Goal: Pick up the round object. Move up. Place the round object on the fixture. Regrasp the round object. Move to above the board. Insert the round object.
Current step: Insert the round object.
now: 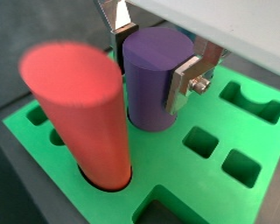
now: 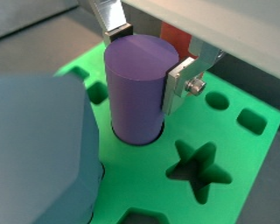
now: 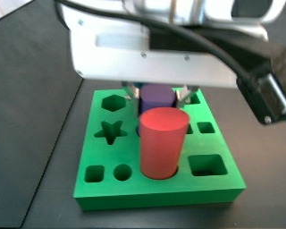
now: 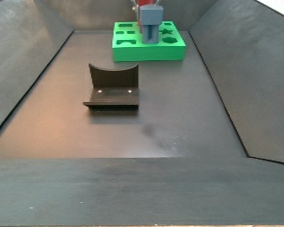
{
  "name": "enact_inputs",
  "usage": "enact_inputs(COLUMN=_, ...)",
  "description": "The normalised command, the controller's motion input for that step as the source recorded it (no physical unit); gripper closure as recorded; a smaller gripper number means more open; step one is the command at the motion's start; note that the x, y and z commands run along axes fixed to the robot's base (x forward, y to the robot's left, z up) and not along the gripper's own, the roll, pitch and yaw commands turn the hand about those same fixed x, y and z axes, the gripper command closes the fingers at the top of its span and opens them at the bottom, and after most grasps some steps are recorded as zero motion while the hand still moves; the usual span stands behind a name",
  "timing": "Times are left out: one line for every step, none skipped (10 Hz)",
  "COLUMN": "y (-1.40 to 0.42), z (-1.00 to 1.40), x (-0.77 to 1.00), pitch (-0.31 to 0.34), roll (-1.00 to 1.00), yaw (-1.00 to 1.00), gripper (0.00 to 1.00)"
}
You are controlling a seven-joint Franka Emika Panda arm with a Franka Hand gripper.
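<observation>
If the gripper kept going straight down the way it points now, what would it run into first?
Probably the board. The gripper points down with its fingers either side of the round object, which stands in a hole; the red cylinder stands beside it.

We see the silver-fingered gripper astride the upright purple cylinder, which stands in a round hole of the bright green slab board. The tall red cylinder stands just beside it, crowding one flank. In a side view the dark floor lies open around the dark notched fixture, well apart from the board.
</observation>
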Motion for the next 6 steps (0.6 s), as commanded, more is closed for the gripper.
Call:
enact_inputs(y=0.0, z=-0.85, x=0.0, pitch=-0.087, roll=0.04, yaw=0.0, gripper=1.0)
enact_inputs(y=0.0, z=-0.91, x=0.02, pitch=-0.071, roll=0.03, yaw=0.0, gripper=1.0)
enact_inputs(y=0.0, z=-0.87, x=0.0, pitch=-0.099, roll=0.02, yaw=0.0, gripper=1.0)
enact_inputs(y=0.0, z=-0.44, x=-0.01, pitch=-0.104, roll=0.0, yaw=0.02, gripper=1.0)
enact_inputs(y=0.0, z=0.0, x=-0.03, pitch=0.0, roll=0.01, yaw=-0.01, gripper=1.0)
enact_inputs(y=0.0, z=0.0, x=0.0, pitch=0.0, roll=0.0, yaw=0.0, gripper=1.0)
